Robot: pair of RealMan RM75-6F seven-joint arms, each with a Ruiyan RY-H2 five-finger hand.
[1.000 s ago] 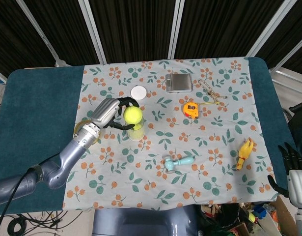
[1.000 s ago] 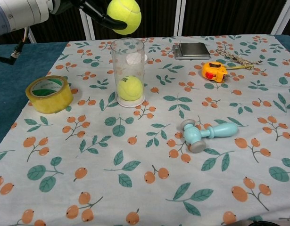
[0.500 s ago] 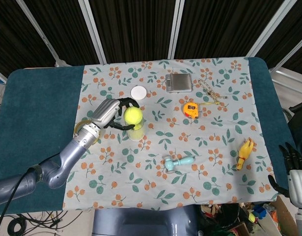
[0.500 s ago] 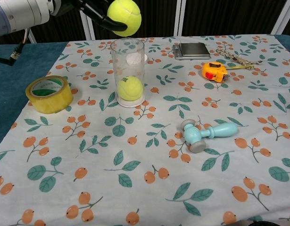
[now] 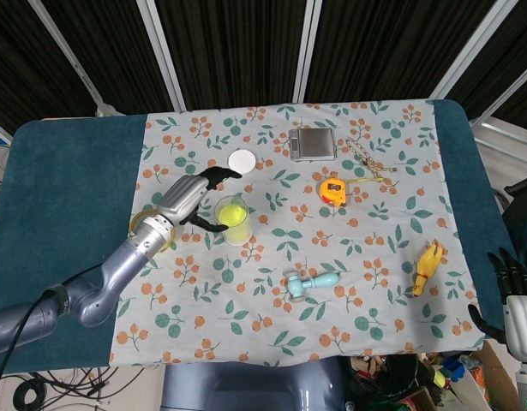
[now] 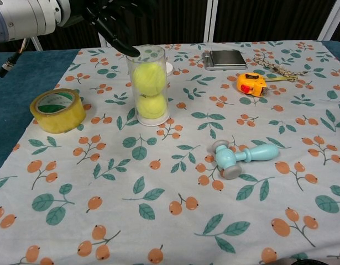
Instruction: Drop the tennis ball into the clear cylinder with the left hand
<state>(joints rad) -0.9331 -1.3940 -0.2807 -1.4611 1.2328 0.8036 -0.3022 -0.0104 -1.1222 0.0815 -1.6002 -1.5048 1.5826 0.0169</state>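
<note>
The clear cylinder [image 6: 149,88] [image 5: 233,223] stands upright on the floral cloth, left of centre. Inside it a yellow tennis ball [image 6: 149,78] [image 5: 234,213] sits on top of a second tennis ball [image 6: 152,106]. My left hand [image 6: 106,19] [image 5: 191,199] hovers just above and to the left of the cylinder's rim, fingers spread and holding nothing. My right hand [image 5: 507,276] hangs off the table's right edge, low in the head view; its fingers point up and hold nothing.
A roll of tape [image 6: 57,110] lies left of the cylinder. A teal hammer-shaped toy [image 6: 240,157], an orange tape measure [image 6: 252,83], a grey scale [image 6: 228,58], a white lid [image 5: 241,160] and a yellow toy figure [image 5: 428,267] are spread over the cloth.
My left hand let go of the tennis ball above the cylinder. The ball dropped in and now rests on the ball inside. The fingers have spread apart.
</note>
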